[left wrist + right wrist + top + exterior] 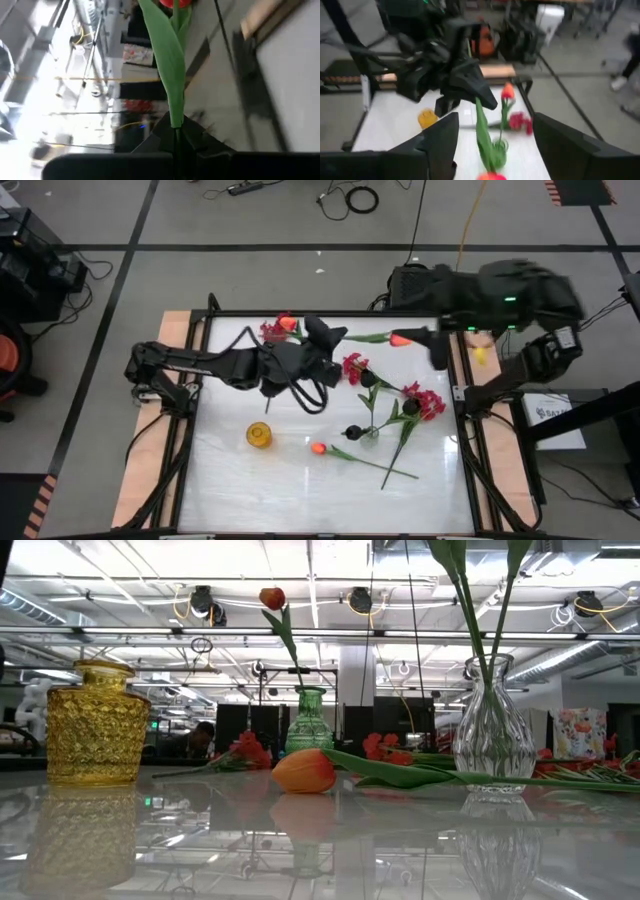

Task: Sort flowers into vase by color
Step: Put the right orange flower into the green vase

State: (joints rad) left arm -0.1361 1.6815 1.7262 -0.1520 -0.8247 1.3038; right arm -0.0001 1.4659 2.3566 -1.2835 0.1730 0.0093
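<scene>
My left gripper (338,334) is shut on an orange-red tulip (400,340) that it holds level in the air over the table's far side, bud toward the right. My right gripper (434,347) is open, with a finger on each side of the bud end (490,176), touching nothing. Another tulip stands in the green vase (308,722). A third tulip (318,447) lies on the table. Black blooms (368,378) stand by their stems in the clear vase (495,730). Crimson sprays (425,402) lie on the table beside it. My left gripper pinches the tulip's green stem (175,131) between its two fingers near the cut end, just below the long leaf (167,60). The fingers lie across the stem. The tulip is lifted clear and sticks out about level toward the table's right.
A yellow glass vase (259,435) stands in the table's left part, about midway between the far and near sides. More crimson sprays (352,365) lie behind the clear vase. Red flowers (275,330) lie at the green vase's foot. Wooden rails (465,370) border the table's left and right sides.
</scene>
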